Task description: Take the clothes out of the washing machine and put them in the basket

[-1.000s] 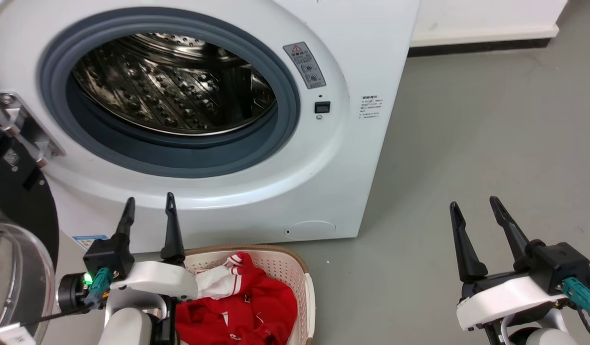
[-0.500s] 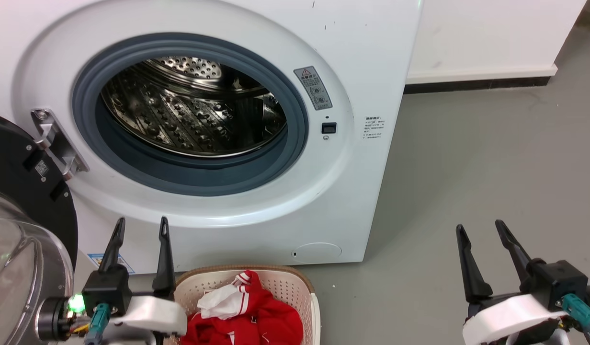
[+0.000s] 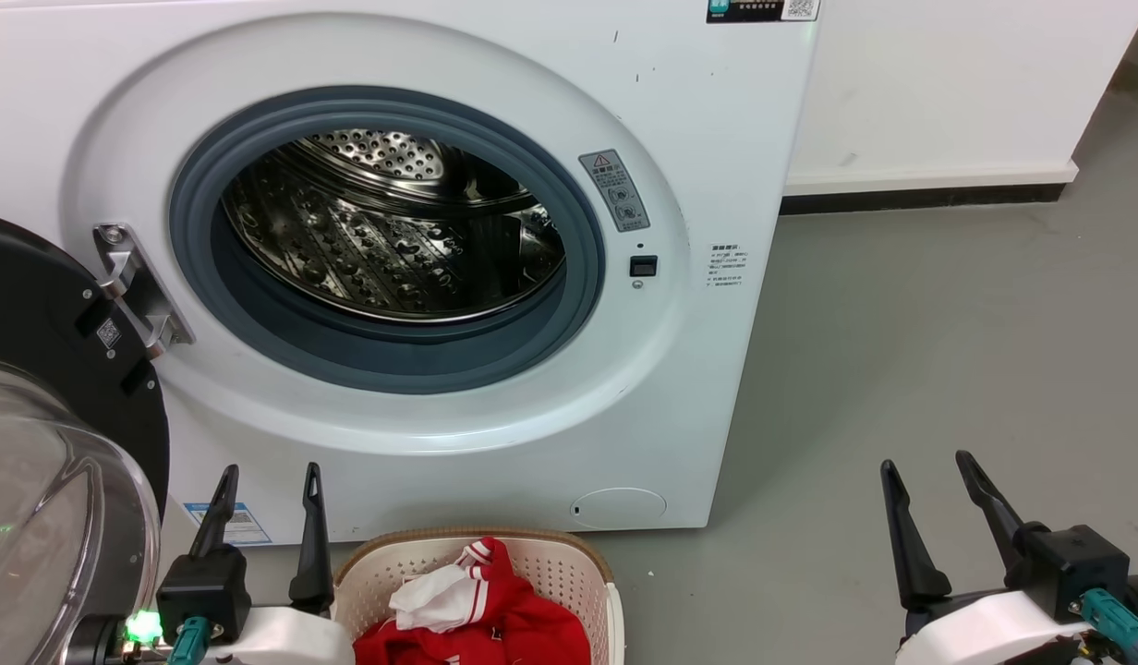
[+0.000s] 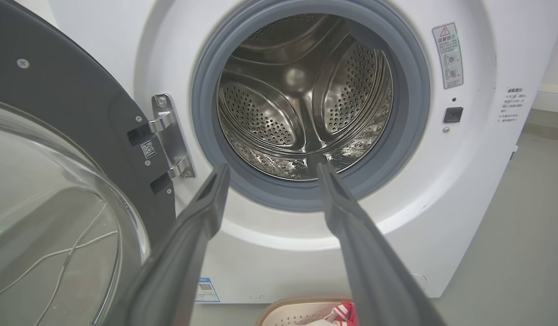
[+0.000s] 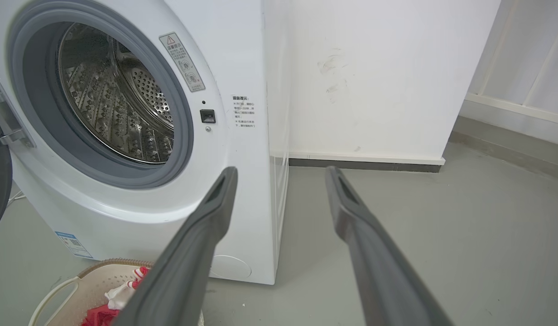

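Washer door [image 3: 52, 480] stood swung fully open to the robot's left, its black rim and glass bowl facing the head camera. It hung on a metal hinge [image 3: 139, 291] beside the grey door ring [image 3: 569, 323]. The washing machine [image 3: 717, 139] stood on a grey floor [image 3: 948, 369], with a white wall [image 3: 948, 83] behind its right side. Within the ring, the drum [image 3: 393, 231] presented bare perforated steel over its visible walls and paddles.

The basket [image 3: 569, 573] sat on the floor directly in front of the machine, below the door opening and near the cabinet's base. The clothes [image 3: 495, 628] lay inside it: red fabric heaped with white lining and a striped cuff uppermost, partly cut off by the lower edge of the head view.

The left gripper [image 3: 269, 473] hovered just left of the basket, its fingers [image 3: 312, 536] spread apart and holding nothing, tips pointed toward the machine front. In the left wrist view they framed the lower drum mouth. The right gripper [image 3: 925, 460] hung well to the right of the machine over the floor, likewise parted and empty. Neither gripper touched the clothes or the machine.
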Motion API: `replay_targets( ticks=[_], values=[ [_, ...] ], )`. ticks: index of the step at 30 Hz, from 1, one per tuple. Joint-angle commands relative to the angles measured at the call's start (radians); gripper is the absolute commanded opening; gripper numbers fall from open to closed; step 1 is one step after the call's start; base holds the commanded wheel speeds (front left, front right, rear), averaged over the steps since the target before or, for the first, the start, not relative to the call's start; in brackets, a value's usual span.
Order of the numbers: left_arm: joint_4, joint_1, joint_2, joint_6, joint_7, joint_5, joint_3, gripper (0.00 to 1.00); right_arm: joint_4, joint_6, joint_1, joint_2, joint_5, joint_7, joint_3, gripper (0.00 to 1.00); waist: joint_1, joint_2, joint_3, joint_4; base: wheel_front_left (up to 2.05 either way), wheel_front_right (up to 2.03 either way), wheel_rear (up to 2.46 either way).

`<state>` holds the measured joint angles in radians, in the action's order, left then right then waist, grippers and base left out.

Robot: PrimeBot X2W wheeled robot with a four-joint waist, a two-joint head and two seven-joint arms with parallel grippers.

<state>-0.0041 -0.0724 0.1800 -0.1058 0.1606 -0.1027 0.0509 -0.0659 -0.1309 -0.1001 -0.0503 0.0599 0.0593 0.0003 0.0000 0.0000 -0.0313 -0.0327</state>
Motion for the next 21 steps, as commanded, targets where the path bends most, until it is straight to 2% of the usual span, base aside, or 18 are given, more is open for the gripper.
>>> replay_targets(
  ticks=[1, 21],
  values=[
    [-0.007, -0.006, 0.004, -0.002, -0.003, -0.007, -0.002, 1.00, -0.006, 0.000, -0.006, 0.000, -0.008, -0.003, 0.002, 1.00, 0.0000, 0.0000, -0.001, 0.001, 0.00, 0.00, 0.00],
    [0.003, 0.016, 0.017, 0.000, -0.022, -0.029, 0.014, 1.00, -0.023, 0.000, 0.000, 0.000, 0.002, -0.007, 0.013, 1.00, 0.0000, 0.0000, 0.004, 0.000, 0.00, 0.00, 0.00]
  ],
)
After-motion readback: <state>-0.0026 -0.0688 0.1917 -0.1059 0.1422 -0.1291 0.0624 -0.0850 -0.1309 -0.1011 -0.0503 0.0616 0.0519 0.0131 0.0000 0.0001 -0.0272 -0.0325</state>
